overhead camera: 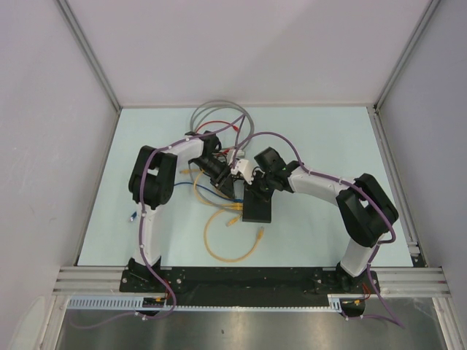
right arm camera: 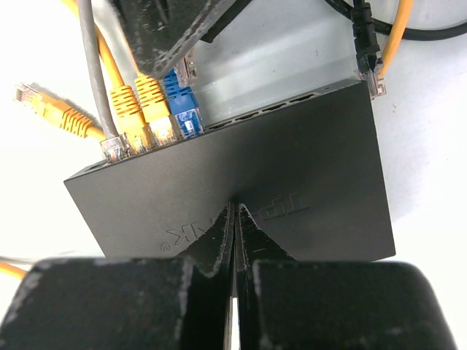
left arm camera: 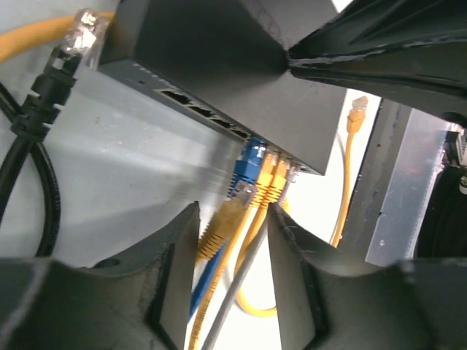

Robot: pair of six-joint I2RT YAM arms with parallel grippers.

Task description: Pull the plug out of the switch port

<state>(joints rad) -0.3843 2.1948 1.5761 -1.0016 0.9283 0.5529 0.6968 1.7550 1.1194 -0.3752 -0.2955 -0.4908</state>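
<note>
We pin the flat matte-black switch box (right arm camera: 292, 160) mid-table with the right gripper (right arm camera: 235, 215), its fingers closed together on the top. Just beyond, the left gripper (left arm camera: 232, 219) is partly open around the yellow plastic plugs (left arm camera: 268, 182). The grasp is not yet made, so next, we judge, it closes on one plug and pulls.

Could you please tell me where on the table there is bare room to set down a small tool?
The far right corner of the table, beyond the right arm, is bare. So is the near patch between the switch and that arm's base. The middle is crowded with the yellow cable, the grey cable loop and the switch itself.
</note>
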